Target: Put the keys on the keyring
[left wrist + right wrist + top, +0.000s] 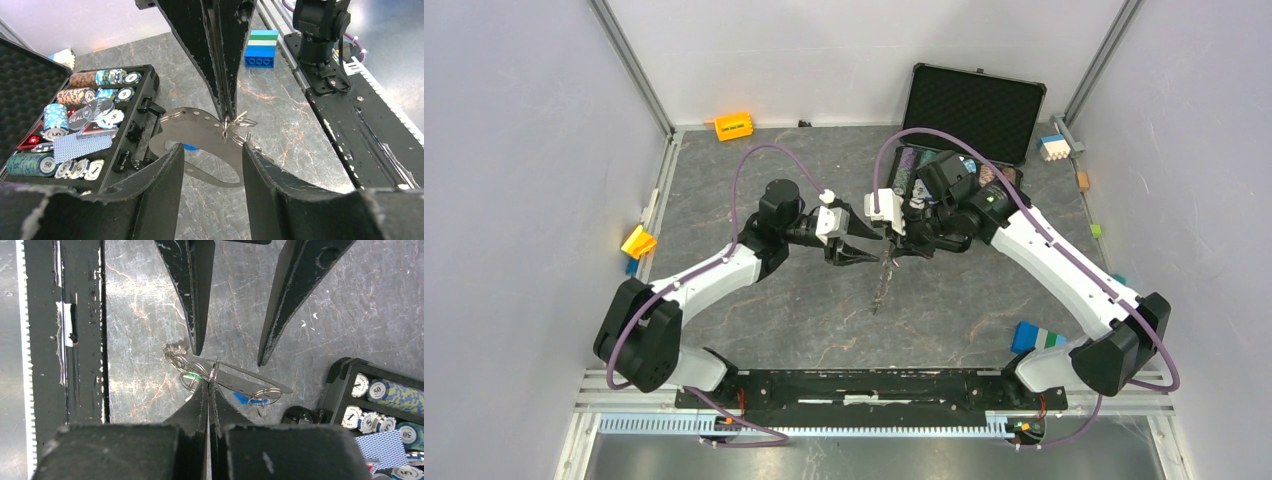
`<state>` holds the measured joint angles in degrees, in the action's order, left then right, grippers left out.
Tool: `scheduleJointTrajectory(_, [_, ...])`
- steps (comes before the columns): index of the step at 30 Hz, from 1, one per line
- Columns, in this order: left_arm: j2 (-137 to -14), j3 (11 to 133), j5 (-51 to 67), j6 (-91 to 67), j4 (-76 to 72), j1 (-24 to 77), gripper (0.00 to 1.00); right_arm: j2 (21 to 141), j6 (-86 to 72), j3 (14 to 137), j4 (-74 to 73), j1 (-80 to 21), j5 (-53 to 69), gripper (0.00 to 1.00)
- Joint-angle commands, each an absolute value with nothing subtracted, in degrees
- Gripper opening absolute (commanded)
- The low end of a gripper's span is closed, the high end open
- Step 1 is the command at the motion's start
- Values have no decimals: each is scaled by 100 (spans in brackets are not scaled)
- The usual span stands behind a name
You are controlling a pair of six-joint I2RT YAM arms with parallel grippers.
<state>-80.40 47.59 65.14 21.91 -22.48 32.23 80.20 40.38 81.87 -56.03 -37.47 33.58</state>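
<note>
Left wrist view: the right gripper (227,112) points down from above, its fingers pinched together on a small ring of the keyring (197,130), a flat silver loop held above the table (300,125) between the two arms. The left gripper (212,150) has its fingers spread apart, the loop just at their tips. The thin chain (882,285) dangles below. The keys cannot be picked out.

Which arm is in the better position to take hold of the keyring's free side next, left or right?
Left, probably. Its end effector is open and faces the keyring. The right end effector is shut on the keyring, so it is occupied.
</note>
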Motion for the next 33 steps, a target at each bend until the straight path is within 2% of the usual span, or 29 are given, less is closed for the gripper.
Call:
scheduleJointTrajectory(1, [-8073,5010,6823,1830,-2540,3227,53,7856,4109,8132,-5436,-3774,3625,0])
scheduleJointTrajectory(3, [-8096,5125,6860,1770,-2372,3232,50,7858,4130,8121,-5455,-3775,3664,0])
scheduleJointTrajectory(5, [-8133,5308,6908,1796,-2080,3250,37,7880,4155,8122,-5485,-3771,3691,0])
scheduleJointTrajectory(7, [-8171,5452,6900,1943,-1703,3290,29,7895,4166,8121,-5494,-3771,3717,0])
scheduleJointTrajectory(20, [-8143,5536,6876,2560,-915,3437,29,7910,4126,8130,-5462,-3771,3744,0])
scheduleJointTrajectory(33, [-8235,5728,6752,2506,-809,3496,15,7937,4096,8121,-5432,-3773,3771,0])
